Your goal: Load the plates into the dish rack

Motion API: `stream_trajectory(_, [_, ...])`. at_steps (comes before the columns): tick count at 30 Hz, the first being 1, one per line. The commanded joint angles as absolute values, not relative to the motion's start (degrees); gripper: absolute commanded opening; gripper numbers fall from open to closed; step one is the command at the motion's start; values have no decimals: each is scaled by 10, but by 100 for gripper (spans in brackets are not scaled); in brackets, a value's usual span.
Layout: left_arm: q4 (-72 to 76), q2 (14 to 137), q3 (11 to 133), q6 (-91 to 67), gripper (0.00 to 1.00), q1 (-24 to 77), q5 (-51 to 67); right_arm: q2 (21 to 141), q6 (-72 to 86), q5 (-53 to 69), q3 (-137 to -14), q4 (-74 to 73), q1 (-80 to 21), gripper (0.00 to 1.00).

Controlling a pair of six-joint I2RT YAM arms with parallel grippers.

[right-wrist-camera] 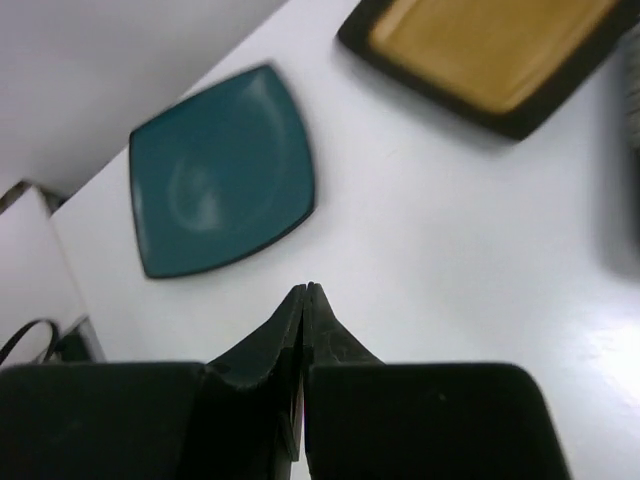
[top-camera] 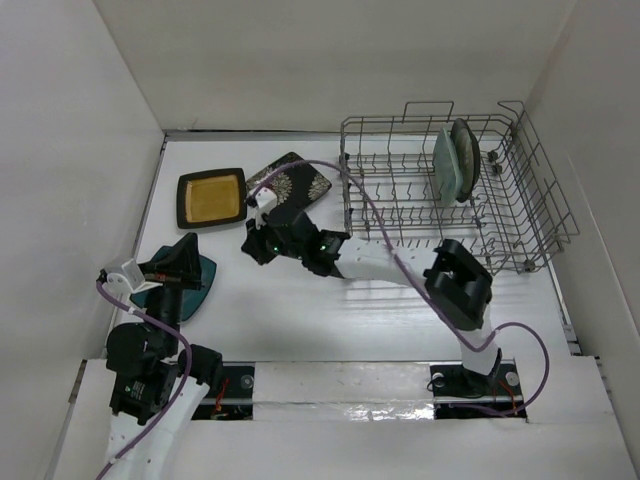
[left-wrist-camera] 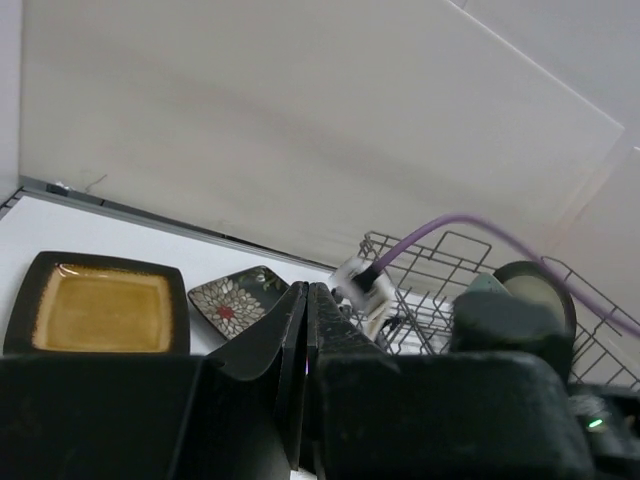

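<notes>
The grey wire dish rack (top-camera: 520,215) stands at the back right. The pale mint plate (top-camera: 444,165) and the round cream plate (top-camera: 466,152) stand upright in it. The black plate with yellow centre (top-camera: 212,198) and the flowered black plate (top-camera: 300,178) lie flat at the back left. The dark teal plate (top-camera: 200,285) lies at the left, partly under my left gripper (top-camera: 188,250), which is shut and empty. My right gripper (top-camera: 251,244) is shut and empty above the table, between the flowered and teal plates. The right wrist view shows its tips (right-wrist-camera: 305,288) below the teal plate (right-wrist-camera: 220,170) and the yellow plate (right-wrist-camera: 490,45).
White walls close in the table at the left, back and right. The right arm and its purple cable (top-camera: 380,225) stretch in front of the rack. The left wrist view shows the yellow plate (left-wrist-camera: 100,308), the flowered plate (left-wrist-camera: 235,300) and the rack (left-wrist-camera: 430,270).
</notes>
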State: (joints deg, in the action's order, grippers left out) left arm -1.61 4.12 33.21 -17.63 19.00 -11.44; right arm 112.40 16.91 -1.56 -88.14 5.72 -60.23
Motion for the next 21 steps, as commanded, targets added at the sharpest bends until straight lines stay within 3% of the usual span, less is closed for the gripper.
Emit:
stream_trajectory(1, [4,30,337,-176,0,188,-136,1165,278,68,-917,148,-604,11])
stream_trajectory(4, [4,38,337,-176,2,188,-137,1229,315,102,-940,165,-614,32])
stream_trajectory(7, [2,47,339,-174,3,188,-137,1276,336,119,-989,161,-620,46])
stream_trajectory(21, [1,54,339,-171,5,188,-141,1460,407,102,-1178,84,-620,57])
